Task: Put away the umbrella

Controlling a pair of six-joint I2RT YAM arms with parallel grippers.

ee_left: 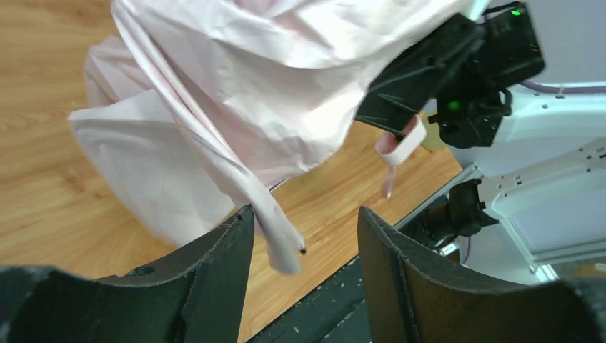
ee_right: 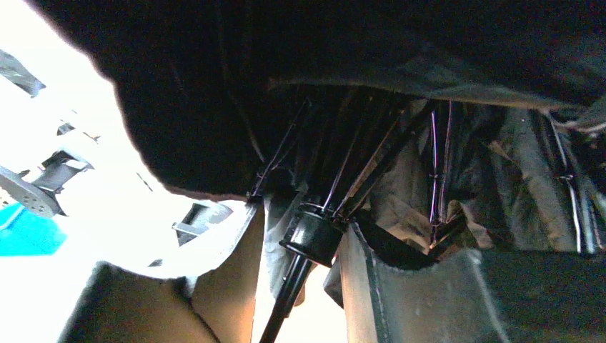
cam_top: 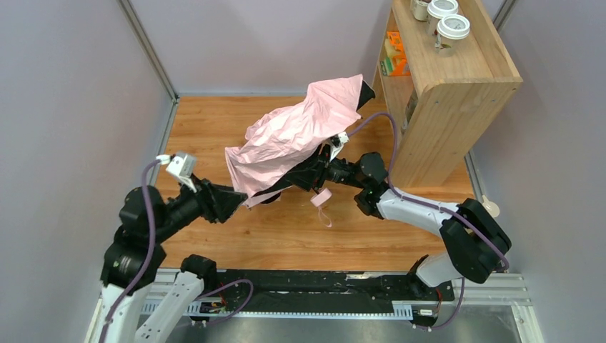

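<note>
The umbrella point(cam_top: 293, 136) is half collapsed, its crumpled pale pink canopy hanging over the wooden table point(cam_top: 214, 121) in the middle. Its pink handle point(cam_top: 321, 198) with a wrist loop dangles below, toward the near side. My right gripper point(cam_top: 314, 171) reaches under the canopy and is shut on the umbrella. In the right wrist view the black shaft point(ee_right: 286, 300) and runner point(ee_right: 311, 239) sit between its fingers point(ee_right: 300, 221), amid black lining and ribs. My left gripper point(cam_top: 239, 202) is open at the canopy's lower left edge. A loose pink fold point(ee_left: 275, 229) hangs between its fingers point(ee_left: 306, 211), against the left one.
A wooden shelf unit point(cam_top: 443, 78) stands at the back right, close behind the umbrella's tip. Lidded paper cups point(cam_top: 450, 25) stand on top of it. Grey walls close in both sides. The black base rail point(cam_top: 321, 286) runs along the near edge.
</note>
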